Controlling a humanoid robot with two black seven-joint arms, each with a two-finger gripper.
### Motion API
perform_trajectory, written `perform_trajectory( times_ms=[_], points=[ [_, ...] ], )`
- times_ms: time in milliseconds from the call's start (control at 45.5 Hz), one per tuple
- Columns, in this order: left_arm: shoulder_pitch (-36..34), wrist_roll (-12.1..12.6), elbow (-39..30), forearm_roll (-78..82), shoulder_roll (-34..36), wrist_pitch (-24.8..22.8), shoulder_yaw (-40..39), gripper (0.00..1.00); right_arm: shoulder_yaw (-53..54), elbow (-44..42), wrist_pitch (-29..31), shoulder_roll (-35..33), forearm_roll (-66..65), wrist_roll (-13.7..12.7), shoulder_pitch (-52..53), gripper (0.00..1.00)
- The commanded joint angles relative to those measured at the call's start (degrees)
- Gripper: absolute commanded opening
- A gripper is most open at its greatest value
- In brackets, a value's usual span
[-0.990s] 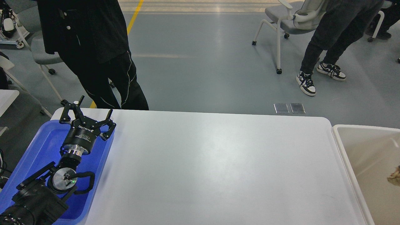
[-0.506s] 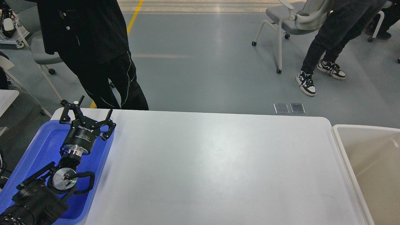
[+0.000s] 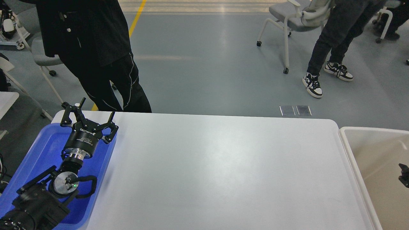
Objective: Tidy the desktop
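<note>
Grey workshop floor (image 3: 204, 64) beyond the table, a yellow line (image 3: 135, 19) running up it, a rolling chair (image 3: 287, 22) at the far right. Two bystanders close: one in black (image 3: 96, 54) right up against the far left corner of the table, another in black-and-white sneakers (image 3: 329, 41) further back on the right.

Front and centre, the desktop (image 3: 223, 172), wide, white, glossy, nothing lying on its visible surface. To its right, just beside the edge, the cream-white bin (image 3: 370, 159). On its left end, the blue tray (image 3: 35, 159), bare where visible.

Above the tray's far right corner, the left gripper (image 3: 89, 116), fingers spread wide, holding nothing. At the right frame edge, over the bin, a small dark tip, likely the right gripper (image 3: 403, 175); too little showing, cannot tell whether apart or together.

Risks from here, as a judgement: any forward reach of the left arm towards the person at that corner, uncomfortably near. A low sweep rightward clipping the tray's rim and shoving the tray along the table. On the right, a blind move near the bin wall, nudging the bin.
</note>
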Motion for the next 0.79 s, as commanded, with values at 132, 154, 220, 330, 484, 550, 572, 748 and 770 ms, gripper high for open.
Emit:
perform_trajectory(
  times_ms=[132,154,220,330,484,550,572,748,770],
  points=[
    [0.0,0.0,0.0,0.1,0.0,0.1,0.0,1.0,19.7,25.2,4.6,1.3,-9.8,3.2,-10.8,1.0],
    [0.0,0.0,0.0,0.0,0.0,0.0,0.0,1.0,20.1,25.4,4.6,2.3,-11.3,3.9,-10.8,1.0],
    [0.0,0.0,0.0,0.0,0.0,0.1,0.0,1.0,21.2,25.4,4.6,5.7,-14.8,5.9,-10.7,1.0],
    [0.0,0.0,0.0,0.0,0.0,0.0,0.0,1.0,22.3,25.2,4.5,10.0,-15.6,7.6,-10.6,1.0],
    [0.1,0.0,0.0,0.0,0.0,0.1,0.0,1.0,22.3,24.4,3.8,15.4,-15.9,10.3,-10.2,1.0],
    [0.0,0.0,0.0,0.0,0.0,0.1,0.0,1.0,22.3,24.1,3.4,17.3,-15.9,10.8,-9.9,1.0],
    [0.0,0.0,0.0,0.1,0.0,0.1,0.0,1.0,22.3,24.0,3.4,17.9,-15.9,10.8,-9.9,1.0],
    [0.0,0.0,0.0,0.0,0.0,0.0,0.0,1.0,22.5,23.3,2.3,19.1,-15.8,10.8,-9.0,1.0],
    [0.0,0.0,0.0,0.1,0.0,0.0,0.0,1.0,22.4,23.2,2.1,19.1,-15.8,10.8,-8.9,1.0]
  ],
)
